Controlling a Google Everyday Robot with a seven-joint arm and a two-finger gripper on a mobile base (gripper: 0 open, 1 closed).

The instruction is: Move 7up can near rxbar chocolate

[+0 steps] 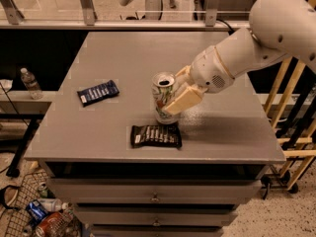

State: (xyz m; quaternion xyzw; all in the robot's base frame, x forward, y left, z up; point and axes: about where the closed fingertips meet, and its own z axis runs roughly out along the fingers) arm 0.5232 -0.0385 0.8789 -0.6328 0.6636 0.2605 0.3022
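Note:
The 7up can [163,94], silver-white with green and red marks and an open metal top, stands upright on the grey table [128,58], just behind the rxbar chocolate [155,136]. The rxbar chocolate lies flat in a black-brown wrapper with white lettering near the table's front edge. My gripper [178,94] reaches in from the right and is shut on the 7up can, with a cream finger [181,100] across its right side. The can's base looks to be at or just above the tabletop, close to the bar's back edge.
A dark blue wrapped bar [98,92] lies on the table's left part. A railing runs behind the table. A water bottle [30,83] stands on a ledge at left. Drawers sit under the tabletop. Wooden frames stand at right. Litter lies on the floor at lower left.

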